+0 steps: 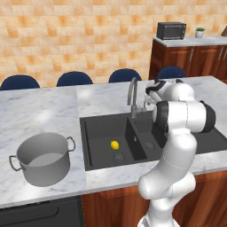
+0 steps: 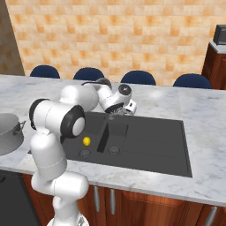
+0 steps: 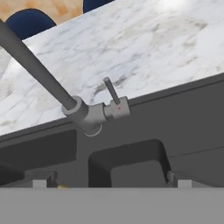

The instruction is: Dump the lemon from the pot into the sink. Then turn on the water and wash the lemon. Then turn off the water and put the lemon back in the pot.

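Hand view: the pincer (image 3: 109,183) is spread wide with nothing between its two fingertips (image 3: 41,180), aimed at the one faucet (image 3: 89,116) and its single small lever (image 3: 111,91). One lemon (image 1: 115,144) lies in the larger basin of the sink (image 1: 95,126), near a drain. One pot (image 1: 43,158) stands on the counter (image 1: 35,111), well apart. Four blue chairs (image 1: 74,79) are partly hidden behind the counter.

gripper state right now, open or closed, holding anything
Gripper: open and empty, fingertips spread wide, near the faucet lever. The lemon lies in the sink.
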Motion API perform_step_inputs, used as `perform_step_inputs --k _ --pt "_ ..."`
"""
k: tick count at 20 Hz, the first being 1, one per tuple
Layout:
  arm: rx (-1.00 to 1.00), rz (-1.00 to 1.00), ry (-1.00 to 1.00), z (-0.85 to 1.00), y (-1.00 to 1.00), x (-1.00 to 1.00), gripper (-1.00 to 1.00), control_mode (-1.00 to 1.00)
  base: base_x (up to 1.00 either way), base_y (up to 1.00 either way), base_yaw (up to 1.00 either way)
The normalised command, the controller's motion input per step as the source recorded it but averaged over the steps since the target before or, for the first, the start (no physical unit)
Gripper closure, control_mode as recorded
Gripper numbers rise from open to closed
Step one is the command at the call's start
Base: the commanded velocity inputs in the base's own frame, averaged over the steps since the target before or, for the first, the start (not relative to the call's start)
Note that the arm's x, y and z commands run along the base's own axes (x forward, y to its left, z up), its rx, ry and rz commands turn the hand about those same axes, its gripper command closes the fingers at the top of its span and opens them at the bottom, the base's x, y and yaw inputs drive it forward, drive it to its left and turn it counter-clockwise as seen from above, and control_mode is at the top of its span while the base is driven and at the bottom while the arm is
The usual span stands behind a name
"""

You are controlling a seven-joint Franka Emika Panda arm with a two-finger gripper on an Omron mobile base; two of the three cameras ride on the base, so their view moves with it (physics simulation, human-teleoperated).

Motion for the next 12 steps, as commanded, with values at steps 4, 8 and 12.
perform_step_inputs --k 4,8,12 --pt "0.00 0.00 -0.12 -0.13 0.00 0.22 -1.00 -1.00 0.00 0.00 0.00" --pt "0.00 0.00 -0.01 -0.19 -0.16 0.23 -1.00 -1.00 0.00 0.00 0.00" --pt "0.00 0.00 0.00 -0.15 -0.06 0.29 -1.00 -1.00 0.00 0.00 0.00"
